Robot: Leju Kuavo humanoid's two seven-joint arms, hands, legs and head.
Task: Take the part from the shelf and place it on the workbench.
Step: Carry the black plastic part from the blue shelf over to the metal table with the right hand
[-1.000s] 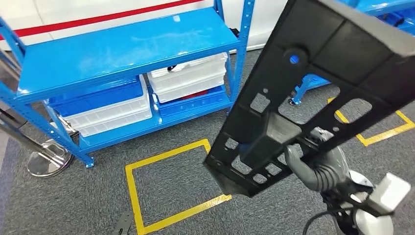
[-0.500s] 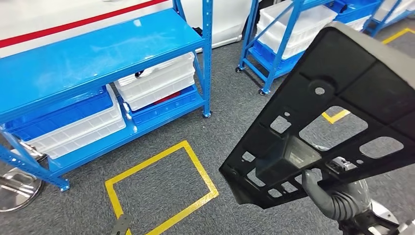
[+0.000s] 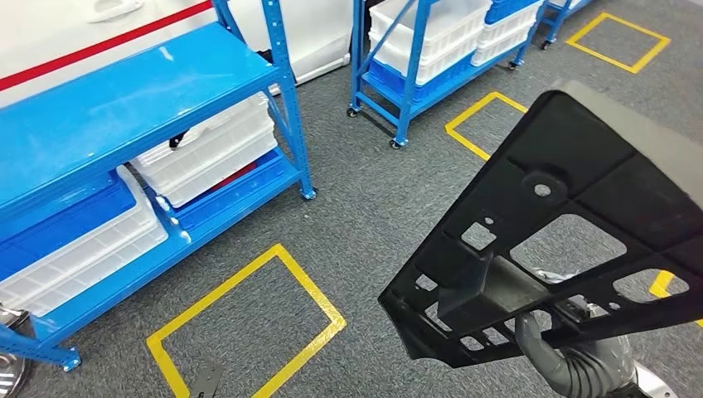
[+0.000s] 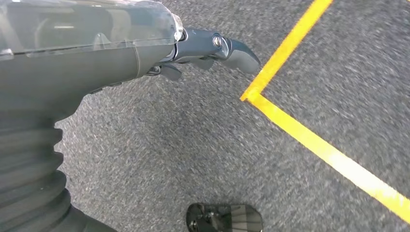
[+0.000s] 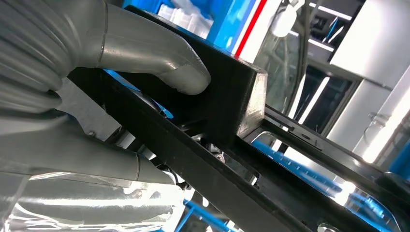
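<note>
The part [image 3: 572, 224] is a large black plastic panel with several cut-outs, tilted up in front of me on the right of the head view. My right hand [image 3: 572, 361] grips its lower edge from below. In the right wrist view the thumb [image 5: 164, 65] presses on a black block of the part [image 5: 232, 101] and the fingers [image 5: 87, 159] wrap under its rail. My left hand [image 4: 212, 48] hangs over grey carpet, holding nothing, its fingers held loosely apart. The blue shelf [image 3: 124, 108] stands at the left with a bare top board.
White bins [image 3: 207, 149] and blue bins [image 3: 58, 215] fill the shelf's lower level. A second blue rack on wheels [image 3: 414, 58] with white bins stands farther back. Yellow tape squares [image 3: 249, 323] mark the grey carpet, one seen in the left wrist view [image 4: 309, 140].
The whole picture has shifted: my view has swung to the right, so the shelf slid left and a second rack came into sight. The part stays in my right hand.
</note>
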